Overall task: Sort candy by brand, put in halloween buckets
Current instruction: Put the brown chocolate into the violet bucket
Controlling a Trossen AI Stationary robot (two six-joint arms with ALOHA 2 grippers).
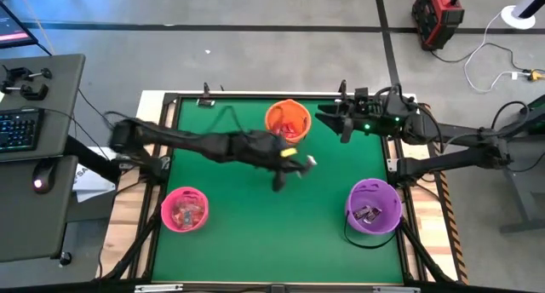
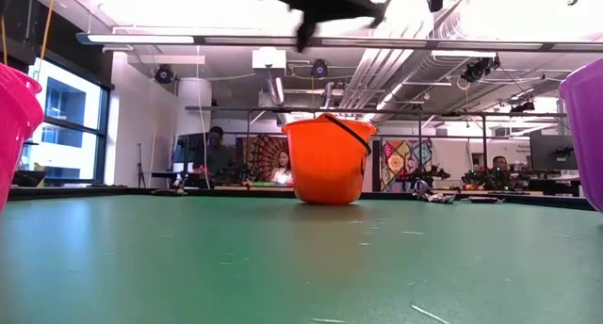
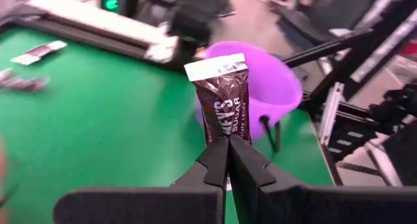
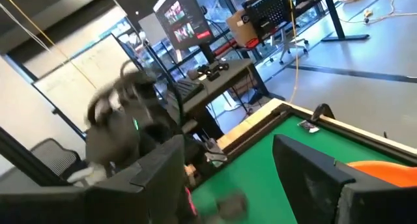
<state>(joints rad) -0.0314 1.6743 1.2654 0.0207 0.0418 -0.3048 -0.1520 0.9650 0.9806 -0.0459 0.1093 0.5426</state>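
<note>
1. Green felt-like table covering [image 1: 247,216] fills a dark-framed table, which stands on a grey concrete floor [image 1: 255,37] crossed by dark tape lines.
2. At the table's 9 o'clock side stands a grey desk [image 1: 34,182] with a black keyboard [image 1: 19,127] and a mouse.
3. At about 7 o'clock on the green sits the pink round plastic bucket [image 1: 185,209], with red-wrapped candy inside.
4. The left arm reaches from 9 o'clock across to the table's middle; the left gripper [image 3: 228,146] is squeezed tight on the lower end of a dark brown wrapped chocolate candy bar [image 3: 223,100], which stands upright above the fingers, clear of the table. In the left wrist view the purple bucket shows behind the bar.
5. At 12 o'clock stands the orange round plastic bucket [image 1: 287,120], its thin dark handle up in the low view.
6. A few loose wrapped pieces [image 3: 39,53] lie on the green near the far table edge in the left wrist view.
7. The right arm waits at about 1 o'clock by the table's rim; the right gripper [image 4: 228,178] has its fingers about half open with nothing between them.
8. At 4 o'clock sits the purple round plastic bucket [image 1: 373,205], with dark-wrapped pieces in it.
9. Beyond the table, the low view shows a bright room with ceiling ducts, windows, colourful wall hangings, and seated people in the background.
10. At 2 o'clock on the floor stands a red and black box [image 1: 438,16], with a white cable nearby.
</note>
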